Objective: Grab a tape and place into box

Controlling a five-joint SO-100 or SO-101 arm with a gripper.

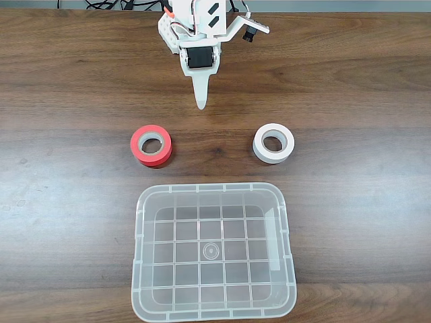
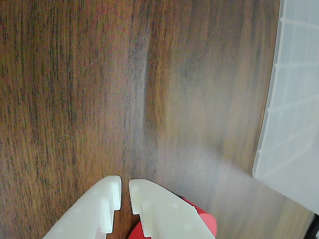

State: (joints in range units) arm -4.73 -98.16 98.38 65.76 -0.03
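White pincer [image 1: 201, 101] nearly closed, empty, well apart from small red-orange tape roll [image 1: 151, 145] lying on wooden tabletop [image 1: 350, 87] near clear plastic box [image 1: 213, 250]. Likely risk: knocking tape aside unless opened wider.

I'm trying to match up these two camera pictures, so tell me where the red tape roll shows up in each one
Fixed view: the red tape roll lies left of centre on the wooden table, beyond the clear box's far left corner.
Wrist view: a red sliver of it peeks out at the bottom edge, behind the gripper fingers.
Shared landmark: the clear box, at the right edge in the wrist view.
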